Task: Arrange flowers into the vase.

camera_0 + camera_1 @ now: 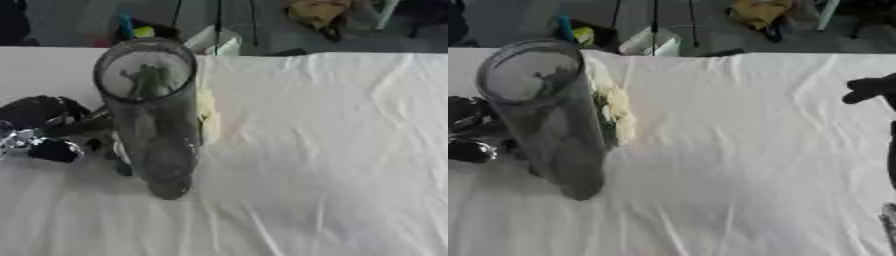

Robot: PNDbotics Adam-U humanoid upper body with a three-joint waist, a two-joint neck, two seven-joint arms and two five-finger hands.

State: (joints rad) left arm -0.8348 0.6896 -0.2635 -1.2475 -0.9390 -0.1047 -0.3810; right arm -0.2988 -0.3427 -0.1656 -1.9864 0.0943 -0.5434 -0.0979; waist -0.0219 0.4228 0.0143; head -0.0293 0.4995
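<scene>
Clear glass vase (150,115) stands upright on the white-clothed tabletop (332,150), at about nine o'clock. The left robot hand (44,131) reaches in behind it, grip unclear. A cluster of pale yellow flowers (616,116) lies just beyond; the right robot hand (871,89) at three o'clock, fingers indistinct.

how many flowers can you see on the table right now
Several that show: a cluster of pale yellow flowers lying on the white tablecloth behind the clear vase, partly hidden by it. Green stems show through the glass; more flowers may be hidden behind the vase or the left hand.
</scene>
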